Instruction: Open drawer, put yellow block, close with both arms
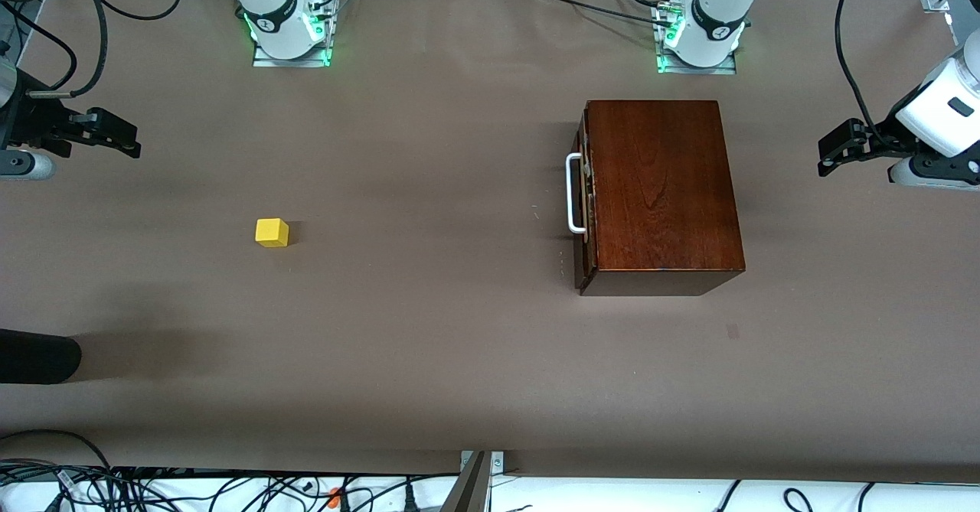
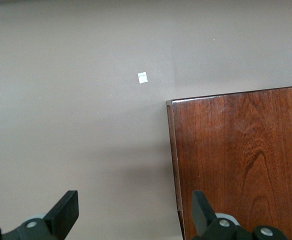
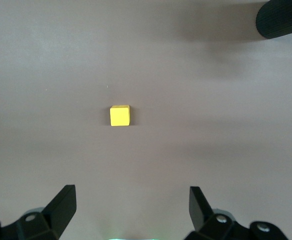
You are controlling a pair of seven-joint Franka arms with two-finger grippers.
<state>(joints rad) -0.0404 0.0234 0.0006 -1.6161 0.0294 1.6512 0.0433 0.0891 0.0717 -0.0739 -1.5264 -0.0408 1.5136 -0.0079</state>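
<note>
Right gripper [image 1: 126, 138], upper left of frame: fingers wide apart, empty. Left gripper [image 1: 831, 156], right edge: same. Yellow block [image 1: 272, 232] left-centre; drawer [image 1: 585, 194] closed.

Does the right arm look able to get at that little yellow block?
Probably yes: the yellow block sits on bare table at that arm's end, and the right gripper is open with nothing between them.

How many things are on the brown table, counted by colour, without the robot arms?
Yellow: 1, the small bright yellow cube, toward the right arm's end of the table.
Reddish-brown: 1, the dark polished wooden box with a white bar handle, toward the left arm's end.
Black: 1, the cylinder at the right arm's end of the table.
Total: 3
</note>
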